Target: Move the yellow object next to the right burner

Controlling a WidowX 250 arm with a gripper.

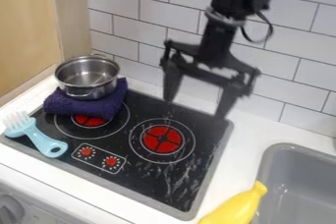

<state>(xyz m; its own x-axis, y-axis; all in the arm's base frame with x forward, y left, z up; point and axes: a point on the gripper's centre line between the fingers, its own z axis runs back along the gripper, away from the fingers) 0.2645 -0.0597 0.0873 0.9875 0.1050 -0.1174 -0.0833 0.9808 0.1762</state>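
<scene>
My claw [195, 106] was wide open, fingers well apart and nothing between them. It hung in the upper right part of the frame, pointing down, in front of the white tiled wall [289, 41], with its tips over the far edge of the black cooktop [141, 181]. The height above the glass was hard to judge from that slant. The yellow object [235, 208] was at the bottom of the frame, right of center, cut off by the lower edge. Probably a toy banana, going by the outline. It lay on its side at the strip of white counter [253, 142] between cooktop and gray sink [287, 148], narrow end toward the upper right, by the sink's near left rim. The right burner [162, 139] sat about mid-frame, red center, thin white rings, up and left of the yellow object and well apart from it. Upper left: metal pot [87, 74] on a folded purple cloth [78, 104], and the cloth overlapped part of the left burner [90, 121]. Left edge: light blue brush [44, 141], white bristles up and left, handle lying across the cooktop's edge. Two red dials [98, 158] were marked below the burners.
</scene>
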